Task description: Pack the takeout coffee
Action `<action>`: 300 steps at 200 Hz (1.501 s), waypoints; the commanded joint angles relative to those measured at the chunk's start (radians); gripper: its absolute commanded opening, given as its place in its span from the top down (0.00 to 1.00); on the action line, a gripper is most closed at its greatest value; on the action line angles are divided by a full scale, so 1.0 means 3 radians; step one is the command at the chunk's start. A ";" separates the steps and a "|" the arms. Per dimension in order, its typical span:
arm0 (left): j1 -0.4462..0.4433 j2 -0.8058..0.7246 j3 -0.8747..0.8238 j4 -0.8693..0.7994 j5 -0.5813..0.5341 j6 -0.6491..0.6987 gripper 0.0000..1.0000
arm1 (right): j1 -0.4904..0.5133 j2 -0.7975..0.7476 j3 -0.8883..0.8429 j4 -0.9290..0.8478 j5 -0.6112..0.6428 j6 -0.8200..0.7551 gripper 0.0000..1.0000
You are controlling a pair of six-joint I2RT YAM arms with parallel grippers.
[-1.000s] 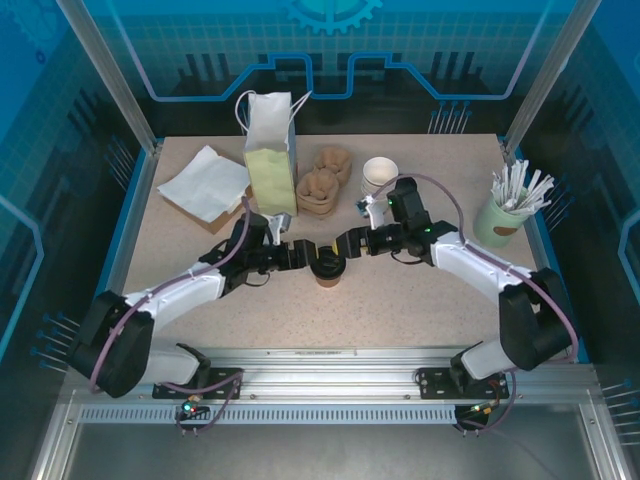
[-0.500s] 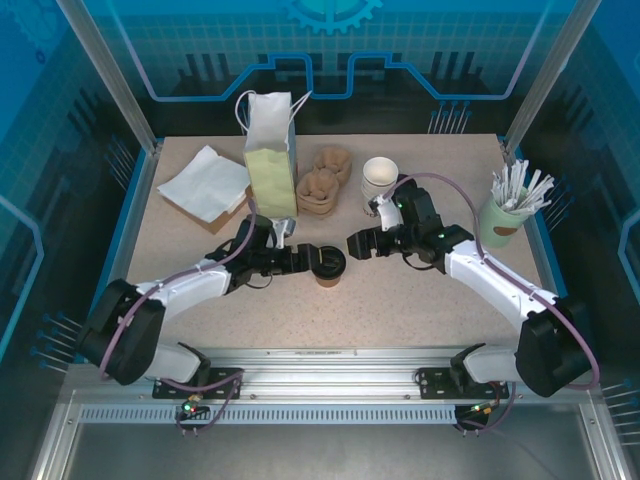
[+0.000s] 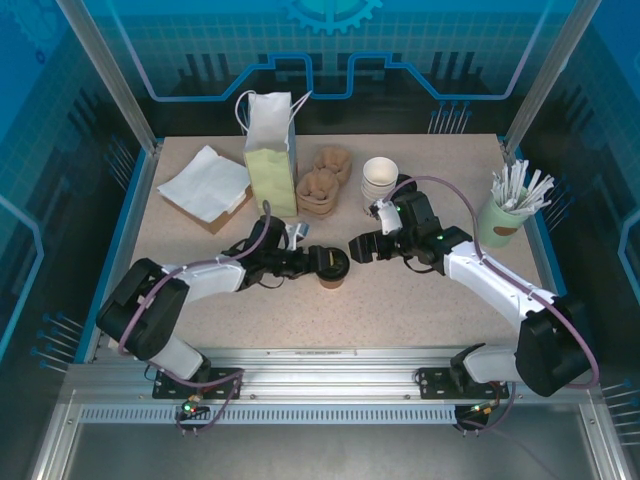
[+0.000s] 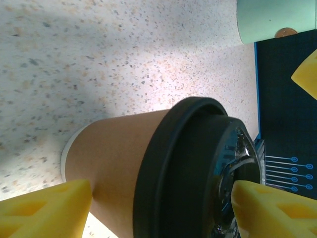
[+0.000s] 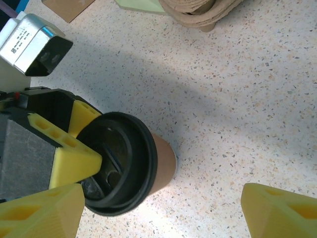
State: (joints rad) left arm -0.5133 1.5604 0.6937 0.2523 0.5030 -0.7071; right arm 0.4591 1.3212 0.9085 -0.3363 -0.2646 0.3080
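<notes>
The takeout coffee (image 3: 331, 264), a brown paper cup with a black lid, stands upright mid-table. My left gripper (image 3: 313, 262) reaches it from the left, turned on its side with jaws open. In the left wrist view one yellow finger (image 4: 44, 208) sits against the cup's brown wall (image 4: 114, 163) and the other finger (image 4: 275, 208) hangs over the lid. The right wrist view shows that upper finger (image 5: 72, 158) lying across the lid (image 5: 124, 148). My right gripper (image 3: 357, 247) is open just right of the cup, apart from it; in the right wrist view this gripper (image 5: 162, 198) holds nothing.
A paper bag (image 3: 270, 150) stands at the back, with napkins (image 3: 205, 183) to its left and pulp cup carriers (image 3: 322, 185) to its right. A stack of white cups (image 3: 379, 178) sits behind my right gripper. A green cup of stirrers (image 3: 500, 218) is at the right edge.
My left gripper has slid right onto the cup and rolled on its side, one finger now over the lid. My right gripper has drawn back to the right, away from the cup.
</notes>
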 commanded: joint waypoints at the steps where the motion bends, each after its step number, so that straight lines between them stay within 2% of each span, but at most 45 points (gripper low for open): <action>1: -0.0119 0.0105 0.0162 0.0098 0.0033 -0.0042 0.25 | 0.0014 -0.0043 -0.0057 -0.0092 -0.0007 -0.0060 0.16; 71: -0.0623 0.0571 0.0628 0.0152 -0.0127 -0.0158 0.24 | -0.0187 -0.0324 -0.0075 -0.0260 -0.0022 -0.0101 0.16; 123: -0.0864 0.0926 0.1006 0.0243 -0.0137 -0.0271 0.24 | -0.0679 -0.0699 -0.0180 -0.0418 -0.0053 0.0013 0.16; 140: -0.0869 0.0917 0.1079 0.0198 -0.0131 -0.0221 0.23 | -0.0757 -0.0823 -0.0196 -0.0448 0.0066 0.0022 0.16; 166: -0.0823 0.0610 0.1183 -0.0392 -0.0473 0.0332 0.20 | -0.0696 -0.1026 -0.0181 -0.0467 0.0236 -0.0052 0.16; 197: -0.0750 0.0195 0.1484 -0.1369 -0.1544 0.1322 0.19 | -0.0433 -0.1180 -0.0138 -0.0381 0.0474 -0.0164 0.16; 221: -0.0622 0.0317 0.1963 -0.1957 -0.2012 0.1807 0.19 | -0.0274 -0.1156 -0.0114 -0.0314 0.0635 -0.0212 0.16; 256: -0.0392 0.0620 0.2522 -0.2263 -0.2092 0.2100 0.21 | -0.0246 -0.1011 0.0057 -0.0320 0.0626 -0.0242 0.16; 300: -0.0193 0.1106 0.3203 -0.2570 -0.2252 0.2262 0.27 | -0.0236 -0.0983 0.0091 -0.0367 0.0634 -0.0275 0.15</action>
State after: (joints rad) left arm -0.5907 1.8267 1.5677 -0.4068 -0.1154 -0.1013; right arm 0.3737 1.0275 0.9035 -0.4419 -0.0875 0.2474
